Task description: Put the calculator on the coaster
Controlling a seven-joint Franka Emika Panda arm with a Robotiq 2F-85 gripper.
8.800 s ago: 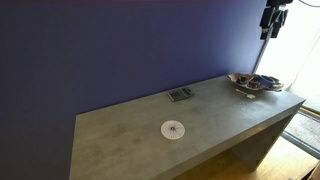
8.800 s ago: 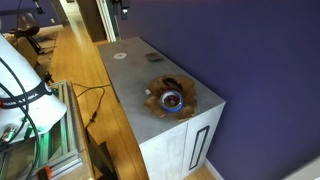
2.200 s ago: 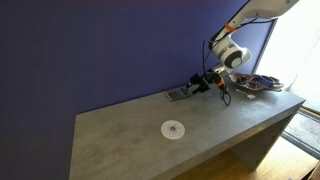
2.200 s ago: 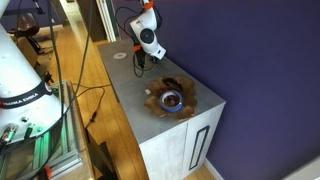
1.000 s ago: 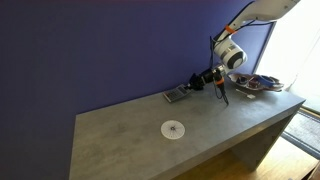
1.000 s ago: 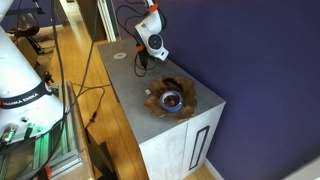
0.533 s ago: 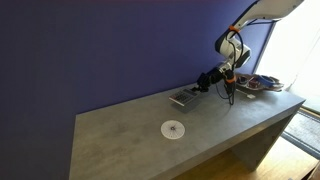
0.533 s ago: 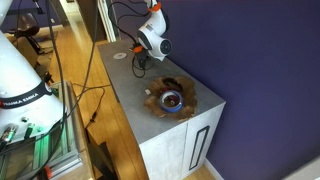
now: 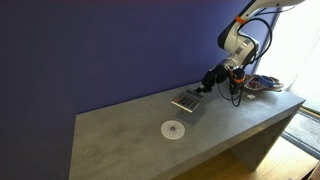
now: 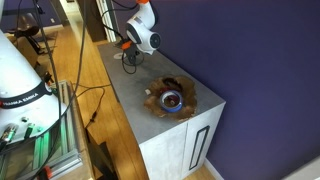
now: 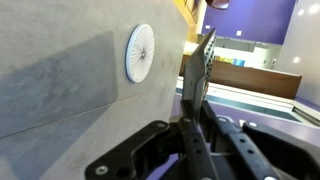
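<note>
While the white arm reaches in from beside the window, its black gripper (image 9: pixel 201 91) is clamped on one end of the small flat dark grey calculator (image 9: pixel 185 101), jaws narrowed right down onto the slab. In an exterior view the calculator sits tilted, its far end sticking out from the fingertips over the long grey stone-look table (image 9: pixel 118 142), close to the deep blue wall (image 9: pixel 100 50). Whether it is fully clear of the surface is hard to call from here.

Over to the wrist view: the calculator (image 11: pixel 203 62) shows edge-on, a thin dark slab rising out of the gripper (image 11: pixel 190 118), pinched on both faces. Off to its side lies the thin white round coaster (image 11: pixel 140 52), flat on the table (image 11: pixel 60 75) and apart from the calculator.

In an exterior view the coaster (image 9: pixel 173 129) lies nearer the table's front edge, near the calculator but not under it. The shallow bowl of mixed items (image 9: pixel 255 84) sits at the table's end, behind the arm, and shows again in an exterior view (image 10: pixel 168 98), where the gripper's fingers are too small to read.
</note>
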